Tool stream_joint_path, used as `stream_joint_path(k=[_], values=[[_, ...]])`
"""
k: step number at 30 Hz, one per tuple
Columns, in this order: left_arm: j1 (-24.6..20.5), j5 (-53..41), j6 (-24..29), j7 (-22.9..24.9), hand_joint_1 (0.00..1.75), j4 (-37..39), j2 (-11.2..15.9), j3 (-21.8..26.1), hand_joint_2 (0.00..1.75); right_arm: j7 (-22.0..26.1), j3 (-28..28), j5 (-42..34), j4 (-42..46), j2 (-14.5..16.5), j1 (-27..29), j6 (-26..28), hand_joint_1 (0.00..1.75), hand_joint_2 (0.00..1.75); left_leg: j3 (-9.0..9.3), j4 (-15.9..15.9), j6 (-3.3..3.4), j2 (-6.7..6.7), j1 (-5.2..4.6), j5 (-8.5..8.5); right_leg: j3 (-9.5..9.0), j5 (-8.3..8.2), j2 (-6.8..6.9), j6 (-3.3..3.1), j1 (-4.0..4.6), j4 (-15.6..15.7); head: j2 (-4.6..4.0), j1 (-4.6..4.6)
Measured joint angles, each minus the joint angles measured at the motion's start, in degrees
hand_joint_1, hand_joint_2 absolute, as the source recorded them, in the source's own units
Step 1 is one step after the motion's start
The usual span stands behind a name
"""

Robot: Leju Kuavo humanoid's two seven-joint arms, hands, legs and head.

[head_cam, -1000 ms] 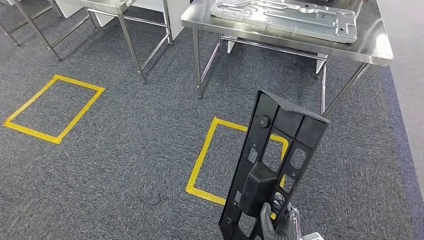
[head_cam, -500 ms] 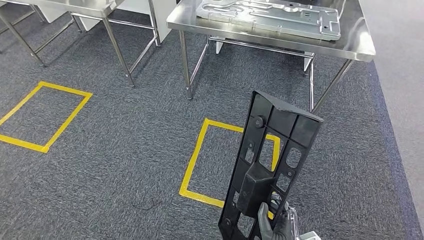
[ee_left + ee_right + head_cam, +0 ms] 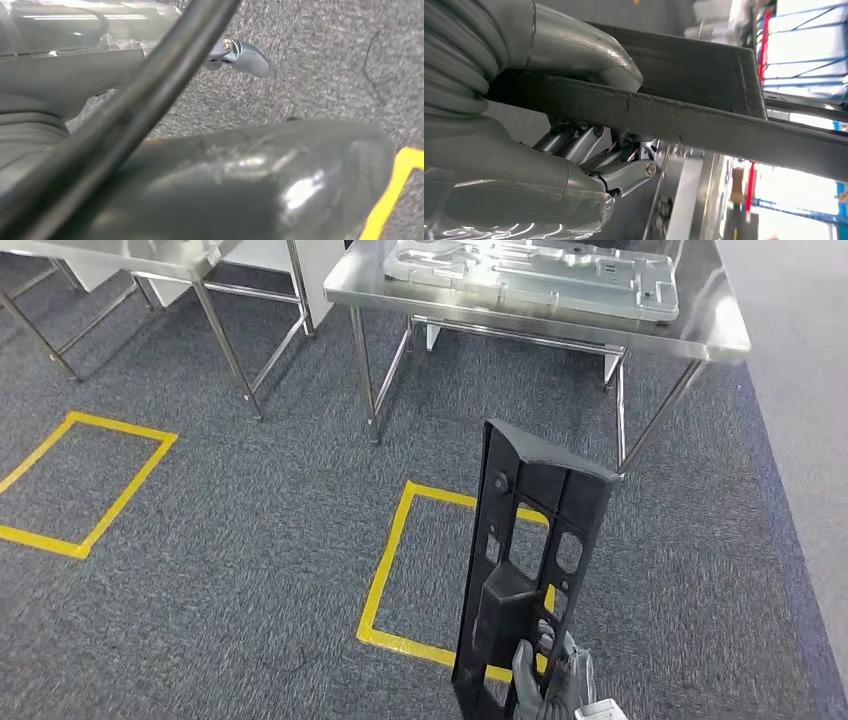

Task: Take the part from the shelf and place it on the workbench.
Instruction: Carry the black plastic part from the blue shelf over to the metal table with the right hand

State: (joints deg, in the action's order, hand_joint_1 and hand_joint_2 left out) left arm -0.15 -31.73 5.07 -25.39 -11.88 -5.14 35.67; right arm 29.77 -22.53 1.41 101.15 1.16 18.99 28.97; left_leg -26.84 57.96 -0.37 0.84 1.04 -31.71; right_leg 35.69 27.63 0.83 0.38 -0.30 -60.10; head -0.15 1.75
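Right robot hand [image 3: 553, 685] enters head view at 6 o'clock, thumb on one face, fingers [image 3: 589, 145] on other, gripping black part [image 3: 525, 570] at lower end. Part held near upright above carpet floor [image 3: 250, 540], long flat plastic panel with cutouts and raised block. Counter [image 3: 720, 335] at 12 o'clock carries metal plate [image 3: 530, 275]. Left robot hand [image 3: 240, 50]: open and empty.
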Motion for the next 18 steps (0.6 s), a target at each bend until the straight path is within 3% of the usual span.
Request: stream_joint_path(k=[2, 3, 5, 7, 9, 10, 11, 13, 14, 15, 17, 18], values=[[0.0, -0.4, 0.0, 0.1, 0.00, 0.0, 0.1, 0.1, 0.00, -1.4, 0.0, 1.9, 0.4, 0.0, -0.3, 1.3, 1.75, 1.75, 0.33, 1.1, -0.54, 0.05, -0.01, 0.06, -0.98, -0.20, -0.31, -0.98, -0.08, 0.4, 0.00, -0.01], [-0.1, -0.6, -0.1, 0.1, 0.00, 0.0, 0.1, 0.1, 0.00, -1.8, 0.1, 2.4, 0.6, 0.0, -0.4, 1.6, 1.75, 1.75, -0.36, 3.0, -0.68, -0.04, 0.02, 0.22, -1.67, 0.13, -0.42, -1.41, -0.15, 0.5, 0.00, 0.01], [-0.1, -0.7, -0.1, 0.1, 0.00, 0.0, 0.2, 0.1, 0.00, -2.1, 0.1, 2.8, 1.0, 0.0, -0.7, 1.9, 1.75, 1.75, -4.26, 9.5, -0.91, -0.24, 0.10, -0.59, -2.97, 0.82, -0.53, -2.13, -0.12, 0.8, 0.00, 0.01], [0.0, -0.8, -0.2, 0.1, 0.00, 0.0, 0.2, 0.2, 0.00, -2.4, 0.1, 3.4, 1.1, 0.1, -1.0, 2.4, 1.75, 1.75, -9.36, 16.0, -1.00, -0.32, 0.04, -3.72, -4.10, 1.82, -0.82, -2.54, 0.08, 0.8, 0.00, 0.02], [0.3, -1.0, -0.3, 0.1, 0.00, 0.0, 0.4, 0.4, 0.00, -3.6, 0.2, 5.0, 1.2, 0.1, -1.1, 3.4, 1.75, 1.75, -12.42, 17.2, -0.77, -0.35, -0.12, -6.31, -5.66, 3.08, -1.27, -2.67, 0.35, 0.9, 0.00, 0.02], [0.5, -1.2, -0.5, 0.1, 0.00, 0.0, 0.4, 0.5, 0.00, -4.4, 0.4, 6.1, 1.4, 0.2, -1.1, 3.9, 1.75, 1.75, -12.85, 15.4, -0.46, -0.37, -0.25, -5.89, -6.60, 3.78, -1.46, -2.69, 0.51, 0.9, 0.00, 0.02], [0.6, -1.4, -0.6, 0.1, 0.00, 0.0, 0.4, 0.6, 0.00, -5.3, 0.7, 7.3, 1.6, 0.3, -1.3, 4.3, 1.75, 1.75, -12.79, 12.4, 0.05, -0.40, -0.47, -3.66, -7.54, 4.53, -1.58, -2.69, 0.66, 0.9, 0.00, 0.02], [0.7, -1.7, -0.8, 0.2, 0.00, 0.0, 0.5, 1.0, 0.00, -6.8, 1.5, 9.5, 2.0, 0.7, -1.8, 4.9, 1.75, 1.75, -12.24, 6.5, 1.19, -0.70, -1.03, 3.43, -8.97, 5.90, -1.84, -2.44, 0.87, 1.0, 0.00, 0.01], [0.8, -1.8, -0.8, 0.3, 0.00, 0.0, 0.6, 1.2, 0.00, -7.4, 1.9, 10.8, 2.2, 0.9, -2.0, 5.4, 1.75, 1.75, -11.93, 4.8, 1.60, -0.83, -1.30, 5.90, -9.46, 6.44, -1.98, -2.13, 0.86, 1.2, 0.00, 0.00], [0.8, -1.9, -0.8, 0.5, 0.00, 0.0, 0.7, 1.3, 0.00, -8.0, 2.4, 12.2, 2.4, 1.1, -2.3, 6.0, 1.75, 1.75, -11.58, 4.0, 1.87, -0.96, -1.48, 6.97, -9.88, 6.56, -2.08, -1.74, 0.82, 1.2, 0.00, 0.02], [0.8, -2.2, -0.9, 0.8, 0.00, 0.0, 0.8, 1.4, 0.00, -9.3, 3.6, 16.2, 3.0, 1.6, -2.7, 7.4, 1.75, 1.75, -10.04, 2.8, 2.35, -1.05, -1.43, 6.33, -10.16, 5.68, -2.00, -0.90, 0.77, 0.0, 0.00, 0.04], [0.8, -2.4, -0.9, 0.9, 0.00, 0.0, 0.8, 1.5, 0.00, -9.8, 4.3, 19.0, 3.3, 1.9, -3.0, 8.2, 1.75, 1.75, -9.02, 2.0, 2.66, -1.10, -1.26, 6.14, -9.46, 4.76, -1.82, -0.56, 0.76, -2.1, 0.00, 0.06]])
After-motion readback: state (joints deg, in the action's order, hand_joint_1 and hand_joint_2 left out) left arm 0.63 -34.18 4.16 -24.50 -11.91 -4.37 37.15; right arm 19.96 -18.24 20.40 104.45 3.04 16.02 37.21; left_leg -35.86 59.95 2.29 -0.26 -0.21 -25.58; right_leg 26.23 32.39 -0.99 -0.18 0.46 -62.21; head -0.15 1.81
